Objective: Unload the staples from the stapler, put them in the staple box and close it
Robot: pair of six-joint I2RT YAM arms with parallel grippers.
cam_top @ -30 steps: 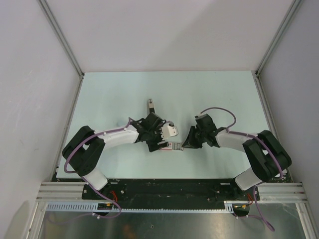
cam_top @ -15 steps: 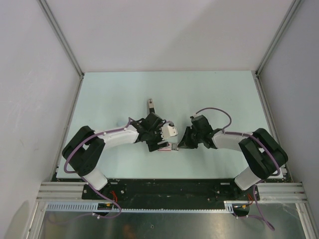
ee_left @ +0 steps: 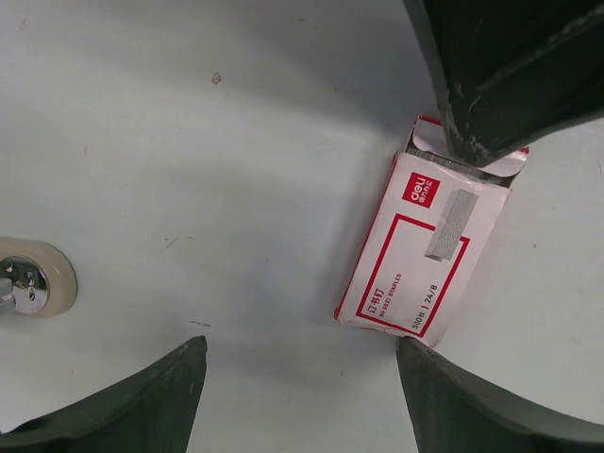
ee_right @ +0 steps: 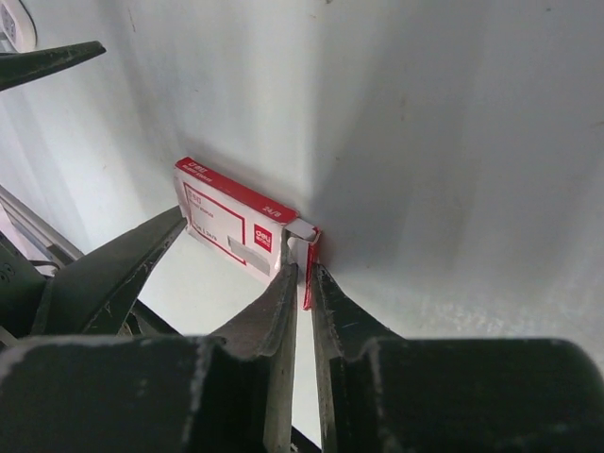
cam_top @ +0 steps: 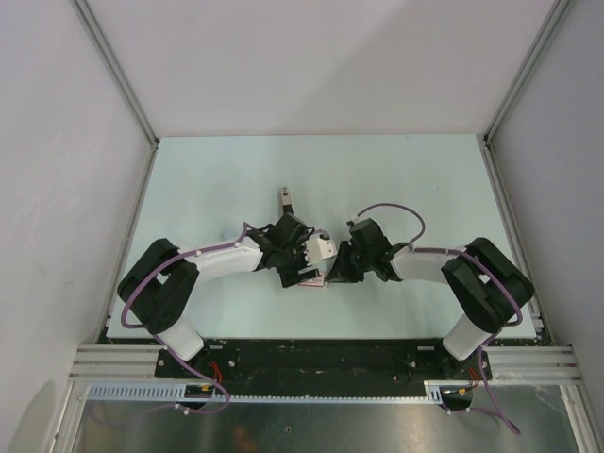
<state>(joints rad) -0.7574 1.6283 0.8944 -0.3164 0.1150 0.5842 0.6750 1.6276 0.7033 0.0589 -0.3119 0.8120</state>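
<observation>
The right gripper (ee_right: 302, 269) has its fingers drawn almost together. The red flap (ee_right: 308, 276) of the staple box (ee_right: 226, 222) stands in the thin slit between the tips, so it looks pinched there (the flap is seen edge-on, so how firmly is hard to judge). Just above the tips, at the box's open mouth, a small grey metallic end shows. It looks like the staples (ee_right: 300, 228), the rest of them hidden inside the box. The box lies flat on the pale table (ee_left: 236, 142), printed face up.

The left gripper (ee_left: 300, 354) is spread wide and holds nothing. One finger sits just beside the box's closed corner, though I cannot tell whether it touches.

A round pale piece (ee_left: 24, 281) with a shiny metal centre is cut off at the left wrist view's edge. From above, both wrists cover most of the box. A small dark piece (cam_top: 283, 197) lying beyond the left arm is too small to identify.
</observation>
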